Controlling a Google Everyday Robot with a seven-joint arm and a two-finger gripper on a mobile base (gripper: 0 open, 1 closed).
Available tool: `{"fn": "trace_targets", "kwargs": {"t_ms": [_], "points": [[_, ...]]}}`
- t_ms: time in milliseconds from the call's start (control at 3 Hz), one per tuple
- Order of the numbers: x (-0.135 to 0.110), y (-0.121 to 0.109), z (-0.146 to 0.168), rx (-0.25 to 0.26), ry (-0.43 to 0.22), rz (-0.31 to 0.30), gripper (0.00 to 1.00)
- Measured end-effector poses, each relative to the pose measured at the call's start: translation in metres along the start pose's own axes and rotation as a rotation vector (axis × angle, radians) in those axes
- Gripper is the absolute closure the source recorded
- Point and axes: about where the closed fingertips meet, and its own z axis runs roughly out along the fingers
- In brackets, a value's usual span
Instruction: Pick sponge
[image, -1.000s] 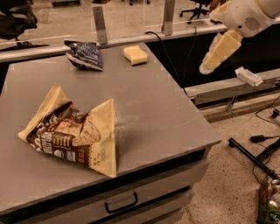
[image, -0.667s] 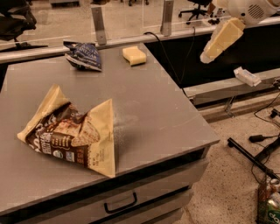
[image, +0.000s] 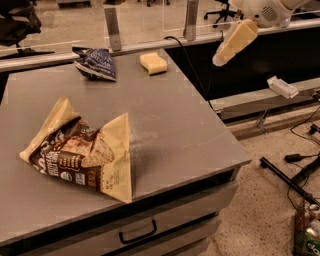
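Observation:
The sponge (image: 153, 62), a small pale yellow foam block, lies flat near the far right corner of the grey table (image: 175, 125). My gripper (image: 231, 44) hangs in the air at the upper right, beyond the table's right edge and to the right of the sponge, well apart from it. Its pale yellow wedge-shaped fingers point down and to the left. Nothing is seen in it.
A large tan-and-brown snack bag (image: 82, 150) lies on the near left of the table. A dark blue snack bag (image: 96, 64) lies at the far edge, left of the sponge. Metal posts and a glass partition stand behind. Cables and a stand lie on the floor at right.
My gripper has moved up and to the left, closer to the table's far right corner. The sponge and both bags have not moved.

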Motion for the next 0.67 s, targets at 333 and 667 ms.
{"fn": "trace_targets", "kwargs": {"t_ms": [333, 667], "points": [[-0.014, -0.025, 0.039, 0.036, -0.098, 0.049, 0.0], [-0.03, -0.044, 0.079, 0.069, -0.19, 0.101, 0.0]]}}
